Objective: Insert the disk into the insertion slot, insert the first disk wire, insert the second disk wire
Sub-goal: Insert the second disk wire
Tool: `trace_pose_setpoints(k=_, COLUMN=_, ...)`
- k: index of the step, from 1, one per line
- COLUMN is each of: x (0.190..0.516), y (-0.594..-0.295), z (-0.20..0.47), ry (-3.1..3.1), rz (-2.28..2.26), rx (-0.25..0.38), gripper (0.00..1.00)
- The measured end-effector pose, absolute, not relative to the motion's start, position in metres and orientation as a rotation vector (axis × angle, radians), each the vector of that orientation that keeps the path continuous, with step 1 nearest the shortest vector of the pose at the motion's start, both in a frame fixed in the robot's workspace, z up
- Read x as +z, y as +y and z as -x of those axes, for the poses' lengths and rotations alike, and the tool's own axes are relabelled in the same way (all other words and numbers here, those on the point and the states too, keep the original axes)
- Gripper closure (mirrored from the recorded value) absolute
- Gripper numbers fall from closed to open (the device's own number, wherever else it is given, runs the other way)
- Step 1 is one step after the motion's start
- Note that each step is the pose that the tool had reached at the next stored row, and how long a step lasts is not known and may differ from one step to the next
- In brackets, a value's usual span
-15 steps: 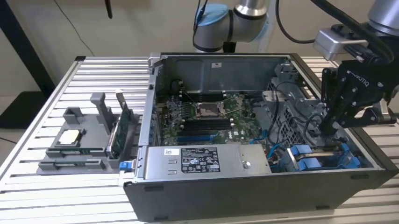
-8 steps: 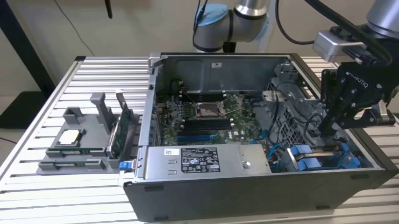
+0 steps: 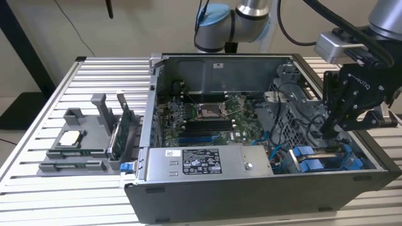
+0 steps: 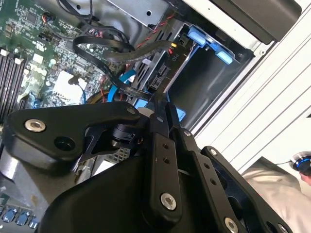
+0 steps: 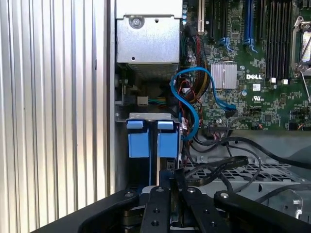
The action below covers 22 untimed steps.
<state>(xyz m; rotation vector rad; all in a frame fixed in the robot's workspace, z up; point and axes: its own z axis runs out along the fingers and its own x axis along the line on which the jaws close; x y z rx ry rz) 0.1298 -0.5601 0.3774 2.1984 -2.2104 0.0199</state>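
Where the open computer case (image 3: 251, 141) sits on the ribbed aluminium table (image 3: 69, 99), the exterior view has the black claw (image 3: 331, 128) reaching down into the case's corner on that view's right, tips just above the blue plastic rails of the drive bay (image 3: 326, 157). Fingers are long, thin and pressed close together; whether they pinch anything I cannot tell. A boxy silver power supply (image 3: 207, 161) with a white label lies along the case's near wall. Green motherboard (image 3: 207, 115) covers the floor. A grey moulded holder (image 3: 82, 141) with a green card upright in it stands on the table, outside the case on that view's left.

Second wrist view: matte black linkage bars with bolt heads, fingers (image 4: 163, 114) nearly together at a flat black cable (image 4: 116, 54) near the dark grey metal cage; blue tab (image 4: 209, 41) at the bay mouth.

First wrist view: two bright blue carrier tabs (image 5: 150, 138) sit side by side in the bay, a thin edge-on silver drive (image 5: 153, 160) between them, fingertips (image 5: 163, 182) just beside it. Blue ribbon cable (image 5: 187, 102) loops nearby.
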Motion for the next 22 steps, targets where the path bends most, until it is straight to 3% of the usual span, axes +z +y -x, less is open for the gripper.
trace_pose_setpoints(k=22, x=0.364, y=-0.564, z=-0.133, ry=-2.210, rz=-2.199, rx=0.020, gripper=0.84)
